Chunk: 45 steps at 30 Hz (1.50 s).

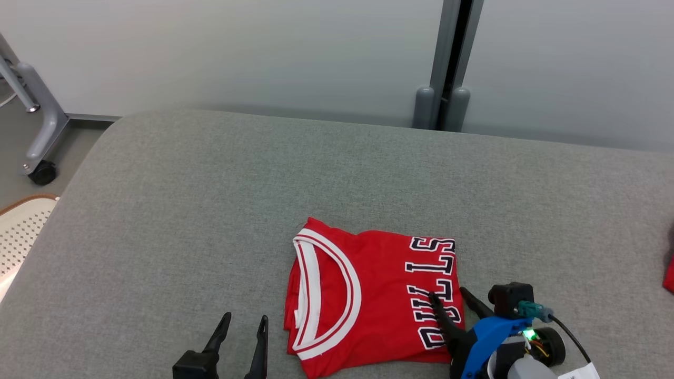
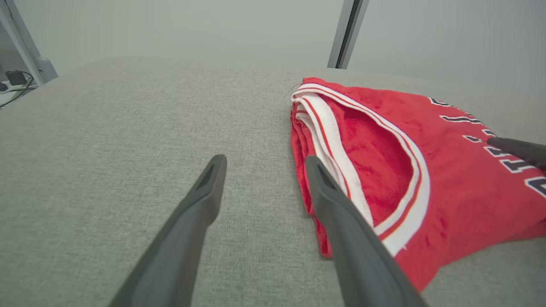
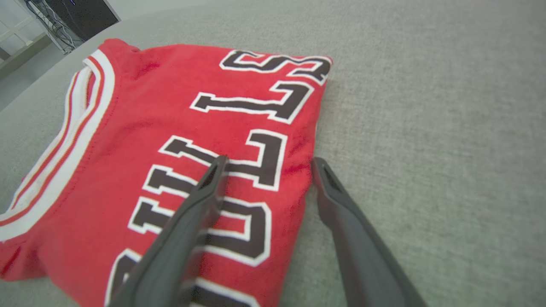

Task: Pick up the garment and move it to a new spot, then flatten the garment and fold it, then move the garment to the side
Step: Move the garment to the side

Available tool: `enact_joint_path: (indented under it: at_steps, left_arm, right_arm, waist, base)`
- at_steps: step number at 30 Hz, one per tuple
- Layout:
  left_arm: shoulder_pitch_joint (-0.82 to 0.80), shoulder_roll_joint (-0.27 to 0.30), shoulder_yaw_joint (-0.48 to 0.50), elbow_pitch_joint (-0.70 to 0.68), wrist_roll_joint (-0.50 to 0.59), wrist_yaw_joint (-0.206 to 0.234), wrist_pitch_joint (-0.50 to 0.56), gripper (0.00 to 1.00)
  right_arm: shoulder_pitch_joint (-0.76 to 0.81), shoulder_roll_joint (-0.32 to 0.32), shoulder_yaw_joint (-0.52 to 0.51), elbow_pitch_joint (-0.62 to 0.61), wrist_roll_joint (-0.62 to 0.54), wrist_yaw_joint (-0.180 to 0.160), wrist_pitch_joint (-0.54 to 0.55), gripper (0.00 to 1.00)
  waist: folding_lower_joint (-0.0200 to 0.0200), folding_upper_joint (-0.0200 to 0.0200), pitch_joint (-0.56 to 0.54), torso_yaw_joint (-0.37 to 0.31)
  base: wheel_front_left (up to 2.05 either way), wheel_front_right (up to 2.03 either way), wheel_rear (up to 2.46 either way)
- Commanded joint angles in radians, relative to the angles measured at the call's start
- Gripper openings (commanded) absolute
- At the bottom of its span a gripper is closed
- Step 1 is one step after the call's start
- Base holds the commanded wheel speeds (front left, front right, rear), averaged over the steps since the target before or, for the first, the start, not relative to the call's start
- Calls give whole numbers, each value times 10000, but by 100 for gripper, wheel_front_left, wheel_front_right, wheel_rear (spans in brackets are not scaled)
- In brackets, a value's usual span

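Robot lab, grey padded table, frosted partition panels, castered stand

Grey fabric surface; folded red jersey lying flat on it.

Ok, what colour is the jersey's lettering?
Black lettering, outlined white, on the red jersey; clearest in right wrist view.
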Motion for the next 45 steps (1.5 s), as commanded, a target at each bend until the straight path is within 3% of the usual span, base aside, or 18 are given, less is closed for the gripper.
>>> enact_joint_path:
  at_steps: [1,4,5,6,7,13,25,31,35,45]
  left_arm:
    - [-205,-3,-34,41,41,-36,-45,100]
    - [-182,-3,-17,88,25,-68,-45,100]
    - [-169,-4,0,91,23,-78,-45,100]
    - [-148,-1,38,96,12,-66,-45,100]
    - [-95,-3,82,95,-2,-56,-45,100]
    - [107,-5,220,-8,-98,-100,-45,100]
    - [-451,0,-887,-318,-440,-278,-44,100]
    - [-881,5,-1344,-343,-473,-322,-45,100]
    - [-1127,5,-1566,-374,-449,-362,-45,100]
    - [-1434,9,-1991,-87,-562,-362,-45,100]
  right_arm:
    - [-69,-31,108,259,122,1,44,100]
    - [-83,-29,639,917,656,2,463,100]
    - [-50,-22,796,1143,726,1,506,54]
    - [-16,3,968,1300,752,2,494,30]
    - [23,15,1104,1408,814,2,421,0]
    - [-211,-103,1255,1723,951,-15,-342,0]
    - [-612,-117,1117,1842,559,-36,-737,0]
    - [-691,-64,1020,1461,467,-9,-778,0]
    - [-598,-51,851,1159,398,-7,-795,0]
    - [-462,-41,51,683,-110,-5,-798,0]
  waist:
    - [-1,0,82,125]
    - [-1,0,94,222]
    - [-1,0,97,228]
    - [-1,0,85,208]
    - [-1,0,58,160]
    - [-1,0,-100,-775]
    - [-1,0,137,-4313]
    - [-1,0,442,-5701]
    - [-1,0,664,-6208]
    - [-1,0,1025,-6325]
  base:
    - [0,0,0]
    - [0,0,0]
    - [0,0,0]
    - [0,0,0]
    - [0,0,0]
    - [0,0,0]
    - [0,0,0]
    - [0,0,0]
    - [0,0,0]
    - [0,0,0]
